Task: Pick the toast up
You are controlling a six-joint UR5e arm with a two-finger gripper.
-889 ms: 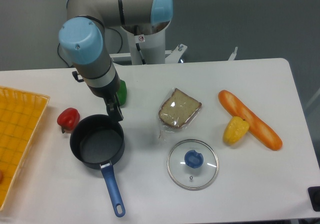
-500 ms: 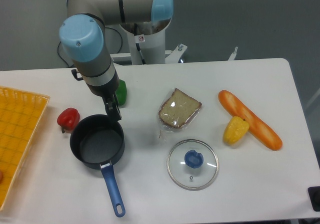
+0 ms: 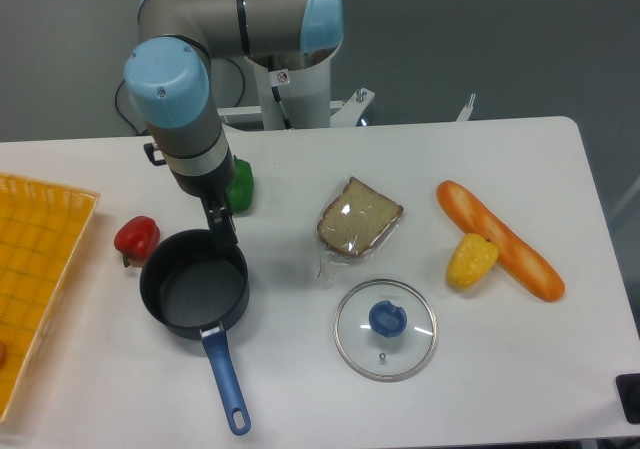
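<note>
The toast point(image 3: 358, 218) lies between the pot point(image 3: 194, 285) on its left and the baguette point(image 3: 498, 239) on its right.

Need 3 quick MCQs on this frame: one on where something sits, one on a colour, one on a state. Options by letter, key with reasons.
1. Where does the plastic-wrapped square slice of toast lie?
A. inside the pan
B. on the white table, above the lid in the picture
C. in the basket

2. What colour is the handle of the round black saucepan?
A. blue
B. red
C. yellow

3. What is the state of the round glass lid with a blue knob?
A. on the pan
B. flat on the table, apart from the pan
C. held by the hand

Key: 1 B, toast rests on bare table above the lid. 2 A, the handle is blue. 3 B, the lid lies right of the open pan.
</note>
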